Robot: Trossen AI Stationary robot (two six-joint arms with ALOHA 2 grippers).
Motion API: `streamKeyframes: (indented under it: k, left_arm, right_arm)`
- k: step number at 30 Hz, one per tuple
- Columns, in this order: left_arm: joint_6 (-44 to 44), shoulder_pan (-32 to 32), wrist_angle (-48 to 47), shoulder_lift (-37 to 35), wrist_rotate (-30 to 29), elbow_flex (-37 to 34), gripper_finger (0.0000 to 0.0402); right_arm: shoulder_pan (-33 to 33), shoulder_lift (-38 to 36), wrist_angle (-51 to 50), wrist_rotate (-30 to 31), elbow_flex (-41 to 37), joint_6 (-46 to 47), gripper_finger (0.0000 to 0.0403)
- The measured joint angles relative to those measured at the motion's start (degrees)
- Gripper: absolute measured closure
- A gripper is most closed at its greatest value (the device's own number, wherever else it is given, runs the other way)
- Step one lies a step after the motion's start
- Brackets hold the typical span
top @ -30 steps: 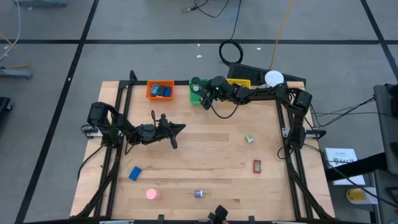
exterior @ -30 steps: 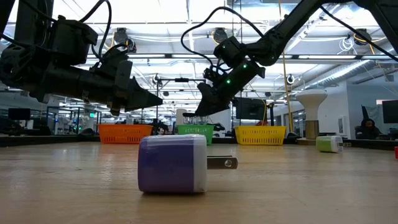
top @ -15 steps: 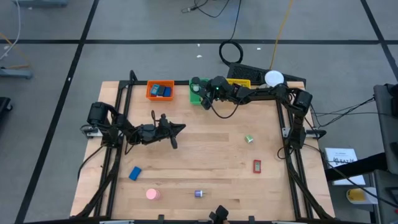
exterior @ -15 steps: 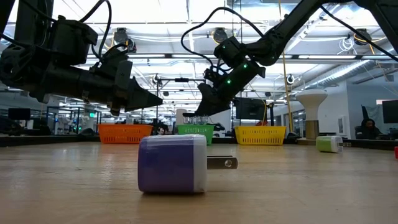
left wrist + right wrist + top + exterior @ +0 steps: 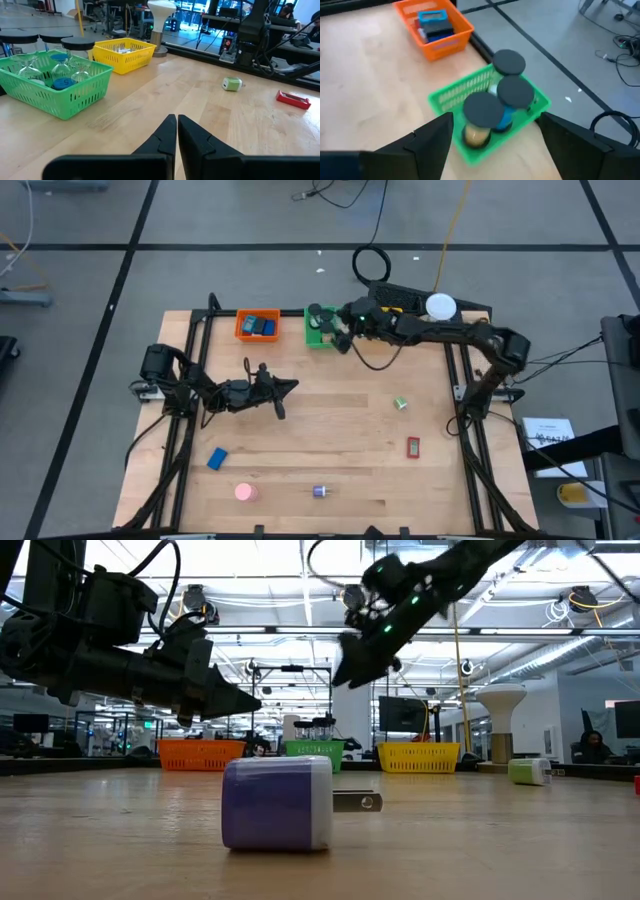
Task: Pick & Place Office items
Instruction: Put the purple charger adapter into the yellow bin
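1. the right gripper [image 5: 343, 338] hung above the green bin [image 5: 318, 327], fingers spread and empty; a drop looked just finished.
2. the left gripper [image 5: 283, 387], pinched closed on nothing, waited mid-table.
3. next likely called for fetching the green piece [image 5: 400, 404] or red block [image 5: 413, 446], both loose on the table.

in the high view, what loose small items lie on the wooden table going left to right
blue eraser-like block → pink round piece → purple-and-white plug adapter → small green-and-white piece → flat red rectangular piece
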Motion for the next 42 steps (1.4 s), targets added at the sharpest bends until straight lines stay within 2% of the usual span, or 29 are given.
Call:
streamKeyframes:
  k: [4, 10, 16, 18, 22, 25, 31, 35, 37, 42]
  left_arm:
    - [-0.31, 0.00, 0.06, 0.00, 0.93, 0.00, 0.0385]
    - [-5.14, 0.28, -0.55, 0.00, 4.48, 1.21, 0.0385]
    - [-5.26, 1.38, -7.79, 0.00, 10.34, 7.60, 0.0385]
    - [-3.35, 1.01, -12.33, 0.00, 11.97, 10.72, 0.0385]
    - [1.62, -1.14, -19.21, 0.00, 13.65, 16.42, 0.0385]
    - [3.87, -2.85, -20.33, 0.00, 13.64, 19.02, 0.0385]
    - [6.61, -4.92, -20.40, -0.02, 13.60, 20.49, 0.0385]
    - [6.11, -4.89, -20.55, -0.02, 13.60, 20.13, 0.0385]
    - [6.11, -4.85, -20.44, -0.02, 13.57, 20.13, 0.0385]
    - [5.19, -4.79, -20.41, -0.02, 13.58, 20.15, 0.0385]
  right_arm:
    - [2.62, -6.71, 0.64, 0.02, -6.86, 0.87, 0.0154]
    - [9.22, -15.50, 12.32, -0.15, -24.30, 4.73, 0.0262]
    - [14.03, -22.08, 20.92, -0.07, -37.40, 9.84, 0.0375]
    - [15.33, -23.58, 23.93, 0.29, -40.52, 10.66, 0.0395]
    - [18.88, -27.62, 24.00, 5.95, -44.05, 12.44, 0.0384]
    - [22.65, -31.07, 20.20, 10.70, -45.07, 13.91, 0.0381]
    - [33.03, -36.15, 10.24, 23.13, -45.07, 20.65, 0.0380]
    - [40.36, -36.81, 7.08, 30.90, -45.10, 25.27, 0.0380]
    - [43.03, -36.78, 6.64, 32.80, -45.07, 27.56, 0.0380]
    - [47.78, -36.83, -0.30, 33.07, -45.04, 39.43, 0.0380]
